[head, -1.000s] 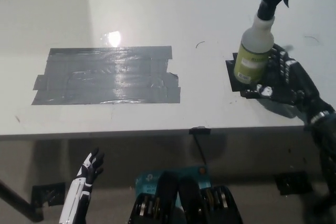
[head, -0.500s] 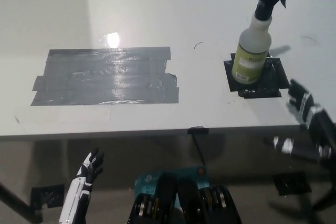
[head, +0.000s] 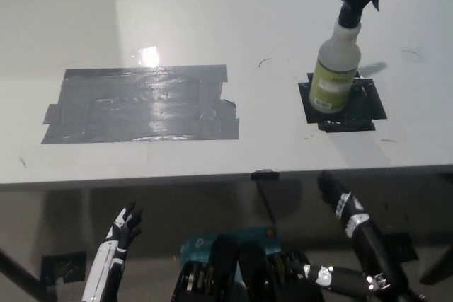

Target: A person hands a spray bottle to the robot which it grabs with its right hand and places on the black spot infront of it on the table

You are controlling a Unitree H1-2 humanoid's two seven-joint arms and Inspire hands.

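White plastic spray bottle point(head: 335, 67) w/ black trigger, green label, upright on black tape square point(head: 359, 107); black right hand point(head: 347, 206) spread, empty.

1. The spray bottle point(head: 336, 68) is a translucent white plastic one with a yellow-green label wrapped around the lower body and a black trigger head on top. It's standing upright, nothing gripping it, nozzle aimed toward about 2 o'clock. It's over in the 1 o'clock part of the view.
2. The black spot point(head: 356, 107) is a rough square patch of black tape stuck flat on the white table point(head: 212, 5), edges a bit ragged. The bottle's base sits on its upper-left part, leaving the right side and the near edge of the patch bare.
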